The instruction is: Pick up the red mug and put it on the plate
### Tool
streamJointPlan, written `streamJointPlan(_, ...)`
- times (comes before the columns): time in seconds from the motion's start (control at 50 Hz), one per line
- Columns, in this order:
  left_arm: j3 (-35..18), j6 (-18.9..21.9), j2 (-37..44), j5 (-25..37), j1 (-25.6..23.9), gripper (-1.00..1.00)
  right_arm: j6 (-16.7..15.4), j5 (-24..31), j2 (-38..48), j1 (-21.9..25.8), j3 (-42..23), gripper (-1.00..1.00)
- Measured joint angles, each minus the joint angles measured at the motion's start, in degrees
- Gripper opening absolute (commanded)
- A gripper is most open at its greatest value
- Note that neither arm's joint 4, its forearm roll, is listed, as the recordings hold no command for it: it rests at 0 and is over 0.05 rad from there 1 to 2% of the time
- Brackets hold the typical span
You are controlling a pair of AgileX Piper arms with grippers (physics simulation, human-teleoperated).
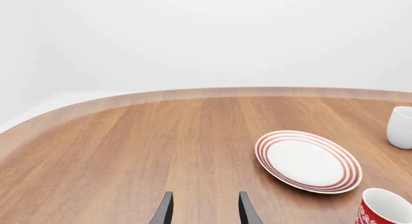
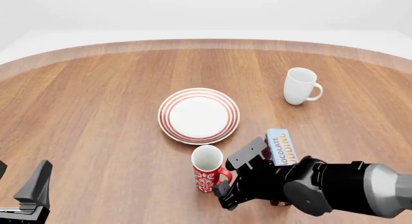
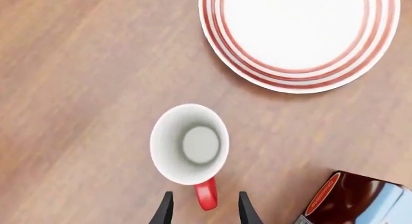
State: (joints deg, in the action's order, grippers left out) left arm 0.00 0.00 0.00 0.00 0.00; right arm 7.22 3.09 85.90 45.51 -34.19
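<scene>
1. The red mug [image 2: 207, 168] is small, red on the outside with a white ornamental pattern, and plain white inside; the right wrist view looks straight down into its round opening.
2. Its red loop handle [image 3: 206, 193] sticks out toward the right arm.
3. The red mug stands upright on the table [image 2: 96, 113], just on the near side of the plate [image 2: 199, 115] and apart from it.
4. The plate is round and white, with concentric red rings around its rim, and nothing lies on it.
5. The right tool [image 3: 203, 212] has its fingers apart, one on each side of the handle; whether they touch it cannot be told.
6. The left tool [image 1: 203, 210] also has its fingers apart, over bare wood at the near left of the table, well apart from the mug.
7. A plain white mug [image 2: 300, 86] stands upright at the far right, well apart from the plate.
8. A box [image 2: 282, 147] printed with "chocolate pudding" stands just right of the red mug, partly hidden by the right arm.
9. The table is brown wood with straight grain and a curved far edge with a lighter rim.
10. Beyond it the room is a plain white, featureless backdrop.
</scene>
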Motion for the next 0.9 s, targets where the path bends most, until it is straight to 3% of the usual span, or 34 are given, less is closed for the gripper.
streamJointPlan(0.42, 0.0, 0.0, 0.0, 0.0, 0.0, 1.0, 0.05, -1.03, 1.06, -0.16, 0.1, 1.0)
streamJointPlan(0.44, 0.0, 0.0, 0.0, 0.0, 0.0, 1.0, 0.08, -1.07, 1.04, -0.12, 0.16, -1.0)
streamJointPlan(0.9, 0.0, 0.0, 0.0, 0.0, 0.0, 1.0, -0.41, -1.46, -0.16, -0.05, 1.48, -1.0)
